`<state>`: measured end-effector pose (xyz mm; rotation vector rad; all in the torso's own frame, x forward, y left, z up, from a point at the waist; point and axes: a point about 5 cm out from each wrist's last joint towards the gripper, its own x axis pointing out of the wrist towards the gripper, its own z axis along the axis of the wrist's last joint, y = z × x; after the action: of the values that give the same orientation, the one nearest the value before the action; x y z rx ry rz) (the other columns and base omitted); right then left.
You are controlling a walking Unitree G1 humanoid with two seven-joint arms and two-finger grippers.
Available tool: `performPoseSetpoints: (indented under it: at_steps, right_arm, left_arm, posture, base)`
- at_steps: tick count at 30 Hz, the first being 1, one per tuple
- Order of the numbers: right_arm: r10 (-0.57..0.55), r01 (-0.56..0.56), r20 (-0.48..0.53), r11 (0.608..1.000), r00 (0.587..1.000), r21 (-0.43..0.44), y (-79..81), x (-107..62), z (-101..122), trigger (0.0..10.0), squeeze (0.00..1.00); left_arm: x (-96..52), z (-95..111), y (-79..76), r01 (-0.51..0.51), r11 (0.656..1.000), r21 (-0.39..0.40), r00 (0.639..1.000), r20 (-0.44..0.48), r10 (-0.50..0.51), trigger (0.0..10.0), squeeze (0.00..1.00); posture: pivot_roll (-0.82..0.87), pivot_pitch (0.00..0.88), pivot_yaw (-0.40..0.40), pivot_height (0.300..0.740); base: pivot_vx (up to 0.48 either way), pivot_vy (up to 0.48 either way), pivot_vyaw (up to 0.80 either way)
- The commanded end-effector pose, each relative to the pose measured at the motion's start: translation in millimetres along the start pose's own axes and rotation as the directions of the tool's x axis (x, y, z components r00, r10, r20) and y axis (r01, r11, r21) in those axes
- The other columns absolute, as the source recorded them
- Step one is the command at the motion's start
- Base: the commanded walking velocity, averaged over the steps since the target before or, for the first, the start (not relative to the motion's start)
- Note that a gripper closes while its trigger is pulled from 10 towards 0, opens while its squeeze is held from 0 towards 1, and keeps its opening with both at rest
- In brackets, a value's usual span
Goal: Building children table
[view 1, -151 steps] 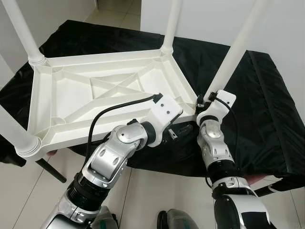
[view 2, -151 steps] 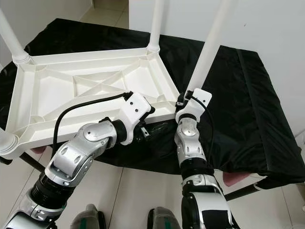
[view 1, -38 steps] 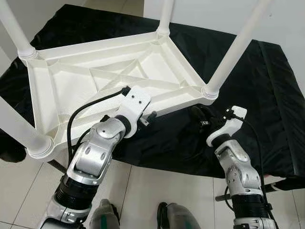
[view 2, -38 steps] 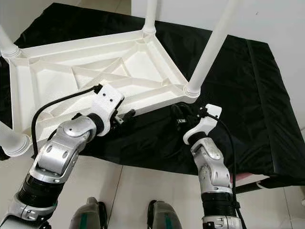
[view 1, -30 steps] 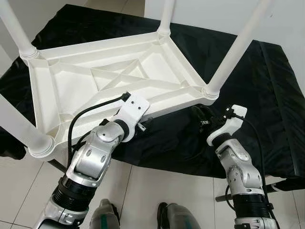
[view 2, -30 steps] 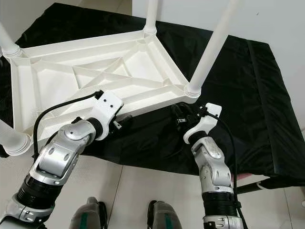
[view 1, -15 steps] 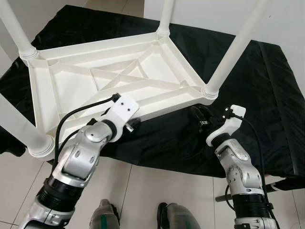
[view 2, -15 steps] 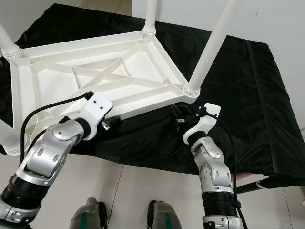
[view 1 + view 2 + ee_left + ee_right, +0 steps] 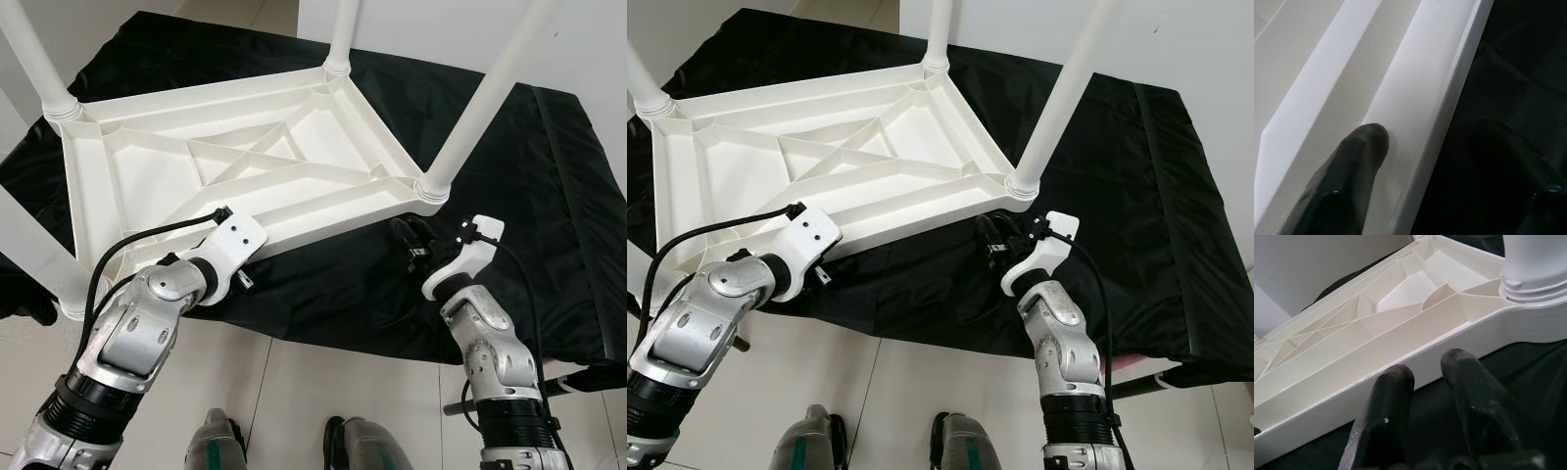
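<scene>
A white plastic children's table (image 9: 157, 186) lies upside down on a black-covered surface, its legs pointing up. One leg (image 9: 480, 108) stands in the near right corner socket (image 9: 431, 188). My left gripper (image 9: 245, 281) is at the table's near rim. In the left wrist view one black finger (image 9: 1347, 181) rests on the white inner side of the rim (image 9: 1449, 107); the other is a dim shape over the black cloth. My right gripper (image 9: 1427, 372) hovers low over the cloth just before that corner socket, its fingers (image 9: 1393, 396) slightly apart with nothing between them.
The black cloth (image 9: 558, 215) covers the work surface and drops off at its near edge just beyond my arms. Pale floor tiles (image 9: 294, 392) and my own feet (image 9: 362, 452) lie below. White walls stand behind the table.
My left gripper has slid left along the near rim and drawn back toward me. The right arm has drawn back from the corner leg and turned, and the table has shifted and turned.
</scene>
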<state>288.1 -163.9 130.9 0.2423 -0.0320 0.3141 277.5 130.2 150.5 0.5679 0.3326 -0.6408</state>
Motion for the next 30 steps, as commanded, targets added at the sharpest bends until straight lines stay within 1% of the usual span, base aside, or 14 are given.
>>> performPoseSetpoints:
  at_steps: [1, 2, 3, 16, 18, 19, 23, 24, 25, 26, 27, 28, 29, 30]
  right_arm:
    - [-0.008, 0.008, -0.011, 1.0, 1.0, -0.007, -0.7, -3.3, -1.1, 10.0, 0.0]
    - [-0.008, 0.008, -0.011, 1.0, 1.0, -0.007, -0.7, -3.3, -1.1, 10.0, 0.0]
    - [-0.006, 0.005, -0.011, 1.0, 1.0, -0.008, -0.2, -3.6, -0.7, 10.0, 0.0]
    - [-0.009, 0.009, -0.008, 1.0, 1.0, -0.014, 1.3, -3.6, 1.3, 10.0, 0.0]
    - [-0.012, 0.012, -0.005, 1.0, 1.0, -0.013, 1.9, -3.0, 1.6, 10.0, 0.0]
    - [-0.012, 0.012, -0.005, 1.0, 1.0, -0.013, 1.9, -3.0, 1.6, 10.0, 0.0]
    - [-0.016, 0.016, 0.001, 1.0, 1.0, -0.01, 2.9, -2.0, 2.3, 10.0, 0.0]
    - [-0.017, 0.017, 0.003, 1.0, 1.0, -0.008, 4.0, -1.2, 2.6, 10.0, 0.0]
    - [-0.017, 0.017, 0.004, 1.0, 1.0, -0.007, 5.2, -0.7, 2.8, 10.0, 0.0]
    - [-0.017, 0.017, 0.004, 1.0, 1.0, -0.007, 5.2, -0.7, 2.8, 10.0, 0.0]
    - [-0.016, 0.016, 0.006, 1.0, 1.0, -0.006, 6.7, 0.0, 2.9, 10.0, 0.0]
    - [-0.016, 0.016, 0.006, 1.0, 1.0, -0.006, 6.7, 0.0, 2.9, 10.0, 0.0]
    - [-0.015, 0.015, 0.009, 1.0, 1.0, -0.004, 8.5, 0.4, 3.1, 10.0, 0.0]
    - [-0.015, 0.015, 0.009, 1.0, 1.0, -0.004, 8.5, 0.4, 3.1, 10.0, 0.0]
  left_arm:
    - [3.4, -4.2, -0.3, 0.008, 1.0, -0.004, 1.0, -0.023, -0.008, 4.7, 0.0]
    - [3.4, -4.2, -0.3, 0.008, 1.0, -0.004, 1.0, -0.023, -0.008, 4.7, 0.0]
    - [4.5, -4.8, 0.9, 0.001, 1.0, -0.009, 1.0, -0.026, -0.001, 0.0, 0.0]
    - [11.3, 3.5, 2.6, 0.006, 1.0, 0.006, 1.0, 0.002, -0.006, 0.0, 0.0]
    - [18.6, 13.7, 0.4, 0.01, 1.0, 0.004, 0.999, 0.033, -0.011, 0.0, 0.0]
    - [18.6, 13.7, 0.4, 0.01, 1.0, 0.004, 0.999, 0.033, -0.011, 0.0, 0.0]
    - [28.5, 26.6, -1.7, 0.007, 1.0, 0.005, 0.998, 0.065, -0.007, 0.0, 0.0]
    - [36.2, 36.1, -3.6, 0.006, 1.0, 0.0, 0.996, 0.087, -0.006, 1.1, 0.0]
    - [42.6, 44.1, -5.4, 0.004, 1.0, -0.003, 0.995, 0.103, -0.004, 1.6, 0.0]
    - [42.6, 44.1, -5.4, 0.004, 1.0, -0.003, 0.995, 0.103, -0.004, 1.6, 0.0]
    - [49.2, 52.0, -7.3, 0.003, 1.0, -0.012, 0.993, 0.117, -0.001, 1.1, 0.0]
    - [49.2, 52.0, -7.3, 0.003, 1.0, -0.012, 0.993, 0.117, -0.001, 1.1, 0.0]
    - [56.6, 59.7, -8.6, -0.008, 1.0, -0.023, 0.992, 0.125, 0.01, 1.5, 0.0]
    - [56.6, 59.7, -8.6, -0.008, 1.0, -0.023, 0.992, 0.125, 0.01, 1.5, 0.0]
  posture:
    - [-0.04, 0.095, -0.031, 0.74]
    - [-0.04, 0.095, -0.031, 0.74]
    - [-0.04, 0.096, -0.03, 0.74]
    - [-0.05, 0.101, -0.022, 0.74]
    - [-0.06, 0.099, -0.015, 0.74]
    - [-0.06, 0.099, -0.015, 0.74]
    - [-0.06, 0.099, -0.011, 0.74]
    - [-0.06, 0.099, -0.008, 0.74]
    - [-0.06, 0.099, -0.008, 0.74]
    - [-0.06, 0.099, -0.008, 0.74]
    - [-0.06, 0.098, -0.005, 0.74]
    - [-0.06, 0.098, -0.005, 0.74]
    - [-0.06, 0.099, -0.002, 0.74]
    - [-0.06, 0.099, -0.002, 0.74]
  base:
    - [0.0, 0.0, 0.0]
    - [0.0, 0.0, 0.0]
    - [0.0, 0.0, 0.0]
    - [0.0, 0.0, 0.0]
    - [0.0, 0.0, 0.0]
    - [0.0, 0.0, 0.0]
    - [0.0, 0.0, 0.0]
    - [0.0, 0.0, 0.0]
    - [0.0, 0.0, 0.0]
    - [0.0, 0.0, 0.0]
    - [0.0, 0.0, 0.0]
    - [0.0, 0.0, 0.0]
    - [0.0, 0.0, 0.0]
    - [0.0, 0.0, 0.0]
